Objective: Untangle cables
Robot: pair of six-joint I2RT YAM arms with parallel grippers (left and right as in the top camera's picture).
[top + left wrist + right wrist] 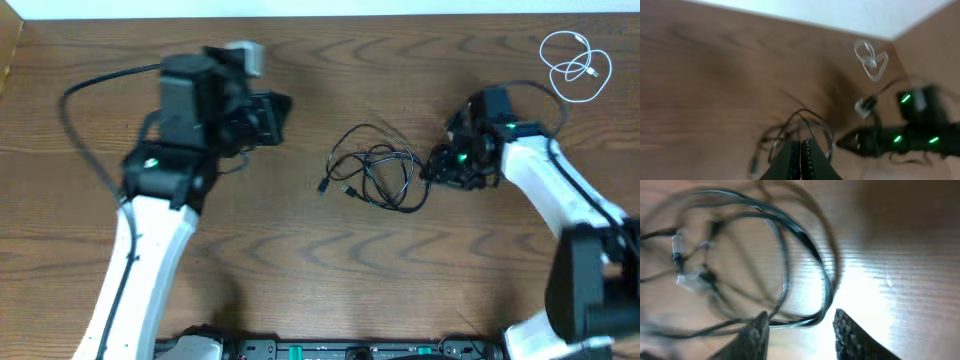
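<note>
A tangle of thin black cables [378, 172] lies coiled in loops at the table's middle. It also shows in the left wrist view [805, 127] and, close up and blurred, in the right wrist view [790, 260]. A thin white cable [575, 62] lies coiled at the far right corner, apart from the tangle; it shows in the left wrist view [871, 59]. My right gripper [800, 322] is open at the tangle's right edge [437, 167], with a loop of black cable between its fingers. My left gripper [801, 155] is shut and empty, held left of the tangle [275, 115].
A thicker black cord [85, 100] runs along the left arm from its wrist toward its base. The right arm's base [590, 280] stands at the front right. The table's far edge meets a white wall.
</note>
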